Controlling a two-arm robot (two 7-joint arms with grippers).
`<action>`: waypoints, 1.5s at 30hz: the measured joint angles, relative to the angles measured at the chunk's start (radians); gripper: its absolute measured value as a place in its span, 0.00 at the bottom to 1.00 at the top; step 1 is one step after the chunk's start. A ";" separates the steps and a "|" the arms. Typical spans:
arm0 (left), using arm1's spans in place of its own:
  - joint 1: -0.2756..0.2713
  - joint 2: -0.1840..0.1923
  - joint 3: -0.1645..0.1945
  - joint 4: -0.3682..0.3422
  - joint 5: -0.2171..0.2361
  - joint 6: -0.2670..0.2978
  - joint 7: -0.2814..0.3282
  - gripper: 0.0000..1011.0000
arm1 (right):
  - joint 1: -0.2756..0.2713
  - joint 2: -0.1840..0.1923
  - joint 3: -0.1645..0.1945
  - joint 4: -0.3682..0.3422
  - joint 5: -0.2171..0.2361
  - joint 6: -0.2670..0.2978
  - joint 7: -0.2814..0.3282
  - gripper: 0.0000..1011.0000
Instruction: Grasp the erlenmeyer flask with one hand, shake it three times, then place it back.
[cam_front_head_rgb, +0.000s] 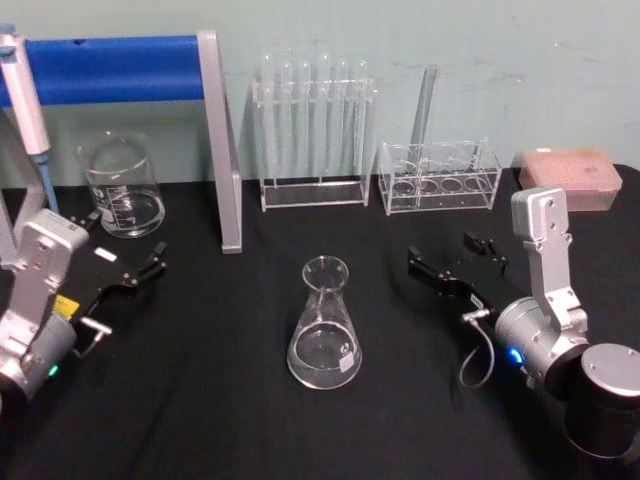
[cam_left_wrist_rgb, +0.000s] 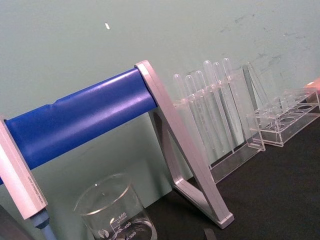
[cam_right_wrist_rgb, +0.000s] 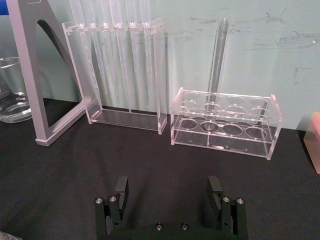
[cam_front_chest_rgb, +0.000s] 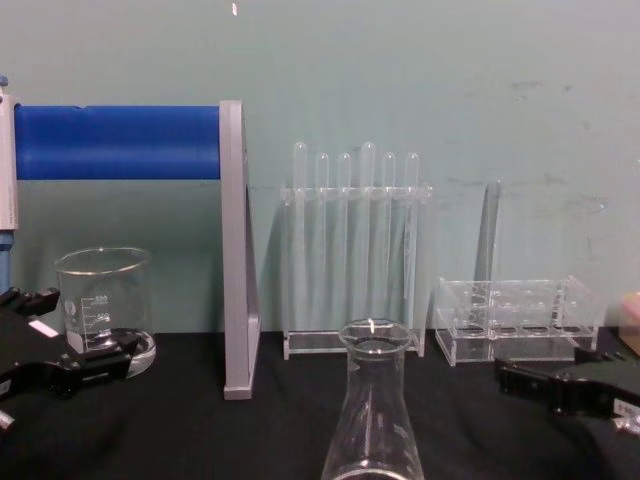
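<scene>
The clear erlenmeyer flask (cam_front_head_rgb: 324, 325) stands upright on the black table, centre front, and nothing touches it; in the chest view its neck and rim (cam_front_chest_rgb: 375, 400) rise in the foreground. My right gripper (cam_front_head_rgb: 447, 252) is held above the table to the flask's right, about a hand's width away. It is open, and in the right wrist view its fingers (cam_right_wrist_rgb: 168, 186) are spread wide with nothing between them. My left gripper (cam_front_head_rgb: 150, 264) hovers near the table's left side, left of the flask, open and empty.
A graduated glass beaker (cam_front_head_rgb: 122, 188) stands at the back left beside a grey stand with a blue bar (cam_front_head_rgb: 222, 150). Behind the flask are a tall test tube rack (cam_front_head_rgb: 312, 130) and a low clear rack (cam_front_head_rgb: 440, 178) holding one tube. A pink box (cam_front_head_rgb: 570, 178) sits at the back right.
</scene>
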 joint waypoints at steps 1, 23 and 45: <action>0.000 0.000 0.000 0.000 0.000 0.000 0.000 0.99 | 0.000 0.000 0.000 0.000 0.000 0.000 0.000 0.99; 0.000 0.000 0.000 0.000 0.000 0.000 0.000 0.99 | 0.000 0.001 -0.003 -0.001 0.000 -0.004 -0.005 0.99; 0.000 0.000 0.000 0.000 0.000 0.000 0.000 0.99 | 0.000 0.001 -0.003 -0.001 0.001 -0.005 -0.006 0.99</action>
